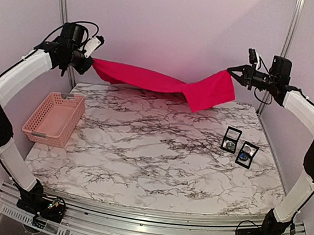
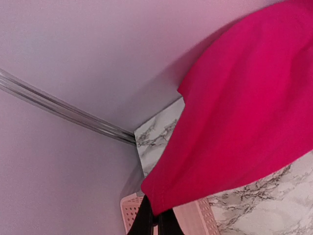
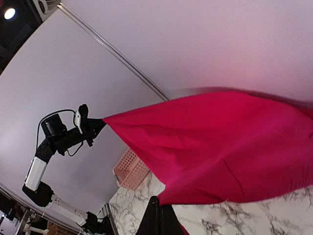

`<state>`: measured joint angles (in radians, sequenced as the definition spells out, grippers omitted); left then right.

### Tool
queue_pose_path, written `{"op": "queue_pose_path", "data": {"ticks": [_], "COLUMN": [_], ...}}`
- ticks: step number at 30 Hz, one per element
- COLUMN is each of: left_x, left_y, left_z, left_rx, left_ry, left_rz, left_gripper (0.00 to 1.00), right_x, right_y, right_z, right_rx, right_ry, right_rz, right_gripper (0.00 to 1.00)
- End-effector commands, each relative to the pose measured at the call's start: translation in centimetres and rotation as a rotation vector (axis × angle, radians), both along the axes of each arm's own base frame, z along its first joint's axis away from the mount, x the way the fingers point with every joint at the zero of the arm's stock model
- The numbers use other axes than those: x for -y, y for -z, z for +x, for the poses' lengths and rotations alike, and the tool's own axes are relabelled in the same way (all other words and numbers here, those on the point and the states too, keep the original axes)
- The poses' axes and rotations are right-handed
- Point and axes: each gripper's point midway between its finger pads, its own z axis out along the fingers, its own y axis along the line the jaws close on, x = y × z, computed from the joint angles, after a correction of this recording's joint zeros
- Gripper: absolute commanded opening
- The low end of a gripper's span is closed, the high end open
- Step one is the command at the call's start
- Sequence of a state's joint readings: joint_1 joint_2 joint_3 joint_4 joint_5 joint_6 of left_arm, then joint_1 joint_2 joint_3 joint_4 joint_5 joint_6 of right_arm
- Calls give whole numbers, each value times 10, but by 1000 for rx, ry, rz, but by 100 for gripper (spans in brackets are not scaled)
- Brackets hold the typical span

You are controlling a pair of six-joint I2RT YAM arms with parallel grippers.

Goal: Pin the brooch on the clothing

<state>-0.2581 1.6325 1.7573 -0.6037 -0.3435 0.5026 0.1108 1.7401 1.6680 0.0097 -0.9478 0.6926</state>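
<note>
Left jaws and right jaws each clamp one end of the clothing (image 1: pixel 150 80). The clothing hangs stretched between them — above the far edge of the surface (image 1: pixel 151 163)

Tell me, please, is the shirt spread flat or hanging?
Hanging: shut jaws hold each end up, and the shirt sags between them.

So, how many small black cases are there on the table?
2. Both are on the right side of the table: the farther case and the nearer case, close beside it. The raised red shirt could hide more behind it.
</note>
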Motion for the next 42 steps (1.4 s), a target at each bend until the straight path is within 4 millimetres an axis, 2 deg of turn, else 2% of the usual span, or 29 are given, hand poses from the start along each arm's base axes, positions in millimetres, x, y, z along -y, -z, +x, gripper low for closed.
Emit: {"op": "queue_pose_path", "data": {"ticks": [1,2,7,9,11,17,22,24,32,37,42], "left_x": [-9,-11,-21,-24,-28,-36,-41,-44,-48,-51,-45], "left_y": [96,115,186,208,226,248,251,248,246,243,241], "left_z": [-42,-51,-104,-123,-139,-172,-199,-207,-232,-234,-226], "left_rx": [-248,-295,-503,-567,-622,-702,-754,-754,-764,-737,-720], "left_ry": [40,41,50,50,46,36,38,40,39,39,46], "left_rz": [58,67,92,97,109,121,121,127,109,121,92], "left_gripper": [0,0,0,0,0,0,0,0,0,0,0], "right_x": [2,2,-17,-24,-26,-23,-14,-12,-11,-13,-13], "right_y": [97,119,195,216,230,226,253,257,232,220,209], "right_z": [-63,-77,-158,-180,-197,-217,-247,-257,-274,-293,-286], "right_rx": [-280,-341,-603,-688,-759,-814,-932,-959,-995,-1022,-976], "right_ry": [-48,-59,-171,-211,-240,-255,-240,-242,-245,-256,-222], "right_rz": [-68,-70,-65,-90,-107,-123,-161,-160,-138,-107,-72], "right_gripper": [0,0,0,0,0,0,0,0,0,0,0]}}
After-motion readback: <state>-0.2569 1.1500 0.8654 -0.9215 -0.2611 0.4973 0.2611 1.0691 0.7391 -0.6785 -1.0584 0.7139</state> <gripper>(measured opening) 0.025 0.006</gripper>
